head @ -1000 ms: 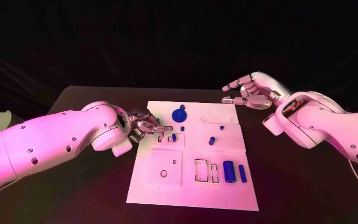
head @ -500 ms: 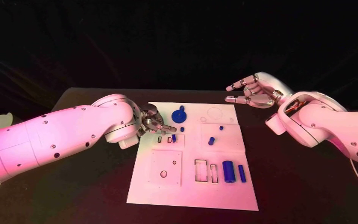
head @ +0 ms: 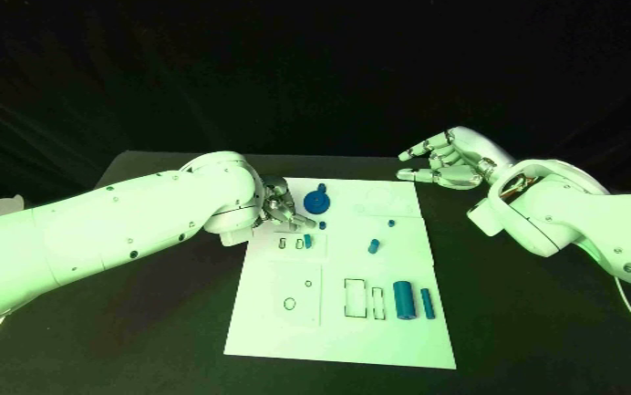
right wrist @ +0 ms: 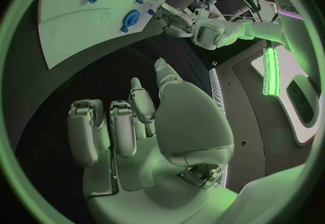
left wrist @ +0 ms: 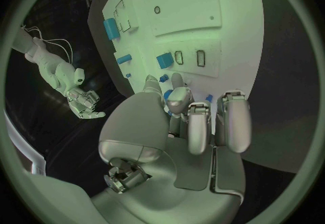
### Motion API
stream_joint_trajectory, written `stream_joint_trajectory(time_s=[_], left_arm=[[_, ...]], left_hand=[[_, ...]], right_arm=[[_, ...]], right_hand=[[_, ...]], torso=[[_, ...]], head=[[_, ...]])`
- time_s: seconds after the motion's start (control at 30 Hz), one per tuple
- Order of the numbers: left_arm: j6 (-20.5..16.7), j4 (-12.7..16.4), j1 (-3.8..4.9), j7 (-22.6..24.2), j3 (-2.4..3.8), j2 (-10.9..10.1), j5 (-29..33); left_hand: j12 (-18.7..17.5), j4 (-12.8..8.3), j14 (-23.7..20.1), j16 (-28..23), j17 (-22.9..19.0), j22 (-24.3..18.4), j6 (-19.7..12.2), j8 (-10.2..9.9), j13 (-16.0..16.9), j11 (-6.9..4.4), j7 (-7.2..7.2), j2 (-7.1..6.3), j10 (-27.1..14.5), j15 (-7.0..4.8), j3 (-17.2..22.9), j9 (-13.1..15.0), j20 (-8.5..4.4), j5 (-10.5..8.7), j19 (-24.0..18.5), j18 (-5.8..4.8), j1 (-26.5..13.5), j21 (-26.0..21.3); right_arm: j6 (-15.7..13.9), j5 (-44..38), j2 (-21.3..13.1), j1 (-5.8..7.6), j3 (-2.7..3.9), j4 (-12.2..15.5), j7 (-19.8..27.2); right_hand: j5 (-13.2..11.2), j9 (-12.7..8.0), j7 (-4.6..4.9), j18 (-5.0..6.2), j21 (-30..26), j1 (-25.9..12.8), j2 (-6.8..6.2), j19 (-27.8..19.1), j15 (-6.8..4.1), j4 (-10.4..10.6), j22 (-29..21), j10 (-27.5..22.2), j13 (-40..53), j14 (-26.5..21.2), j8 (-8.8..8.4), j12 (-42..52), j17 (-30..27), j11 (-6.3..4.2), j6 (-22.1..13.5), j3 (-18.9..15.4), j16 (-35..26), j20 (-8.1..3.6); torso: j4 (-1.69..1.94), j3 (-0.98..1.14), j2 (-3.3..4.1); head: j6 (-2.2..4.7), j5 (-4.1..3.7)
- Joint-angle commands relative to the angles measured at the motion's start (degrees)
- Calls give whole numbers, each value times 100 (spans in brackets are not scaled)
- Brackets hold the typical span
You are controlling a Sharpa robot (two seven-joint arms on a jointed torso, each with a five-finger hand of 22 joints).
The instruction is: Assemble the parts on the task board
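The white task board lies in the middle of the black table. A blue gear stands near its far edge, and several small blue parts lie further in, with two blue cylinders near the front right. My left hand hovers at the board's far left, its curled fingers beside the gear. In the left wrist view blue shows between the fingertips, and whether they pinch a part is unclear. My right hand hangs beyond the board's far right corner, fingers apart and holding nothing.
Empty outlined slots sit left of the cylinders, and a square plate with a hole occupies the board's front left. Dark table surface surrounds the board. My left forearm stretches over the table's left side.
My left hand has moved to the right over the board, closer to the gear, and its arm has swung further in. The right hand has barely shifted.
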Motion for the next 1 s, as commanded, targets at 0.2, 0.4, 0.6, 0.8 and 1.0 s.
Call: stream_joint_trajectory(time_s=[0.2, 0.4, 0.6, 0.8, 1.0], left_arm=[[496, -165, 13, -78, -19, 173, -218], [462, -293, 10, -74, -49, 309, -225], [483, -342, 7, -73, -71, 371, -227], [580, -360, 5, -76, -87, 407, -227], [613, -377, -2, -74, -95, 446, -227]], left_hand=[[86, -3, 603, 17, 1507, 183, -1, 48, 65, -1, -41, 1, 76, -46, -88, 41, -17, -44, 193, -55, -132, 53], [136, 0, 603, 17, 1507, 240, 11, 55, 113, -11, -52, 49, 105, -54, -166, 80, -26, -53, 213, -66, -261, 83], [157, -5, 603, 17, 1507, 282, 16, 57, 136, -14, -56, 76, 117, -56, -178, 92, -28, -46, 228, -74, -280, 104], [176, -28, 603, 17, 1507, 292, 21, 59, 154, -20, -62, 101, 128, -60, -172, 112, -31, -22, 231, -75, -219, 109], [181, -37, 603, 17, 1507, 297, 21, 58, 158, -22, -65, 107, 129, -62, -169, 126, -33, -13, 232, -76, -166, 112]], right_arm=[[87, -209, 21, -4, -4, -18, -52], [97, -214, 41, -5, -5, -37, -64], [117, -215, 58, -7, -6, -53, -74], [127, -216, 75, -11, -6, -68, -75], [134, -216, 79, -12, -7, -75, -74]], right_hand=[[32, 8, -6, 29, -35, 9, 35, 247, 6, 12, 864, -44, 63, 515, -11, -21, 1177, 9, 12, -41, -36, 20], [52, 8, -7, 29, -38, 8, 37, 245, 5, 17, 861, -45, 58, 513, -11, -25, 1171, 8, 13, -49, -41, 20], [81, 9, -9, 30, -41, 13, 41, 244, 3, 20, 856, -45, 55, 513, -10, -26, 1169, 7, 15, -58, -43, 18], [93, 9, -9, 29, -40, 17, 43, 246, 2, 20, 860, -45, 52, 512, -10, -30, 1167, 7, 16, -61, -45, 18], [110, 9, -10, 30, -41, 21, 46, 245, 1, 21, 858, -45, 50, 513, -10, -31, 1169, 6, 17, -65, -44, 17]], torso=[[9, -11, 1], [-5, -9, 3], [10, -6, -2], [6, -5, -1], [2, -8, 0]], head=[[-35, 22], [-48, 23], [-74, 9], [-90, 13], [-91, 13]])
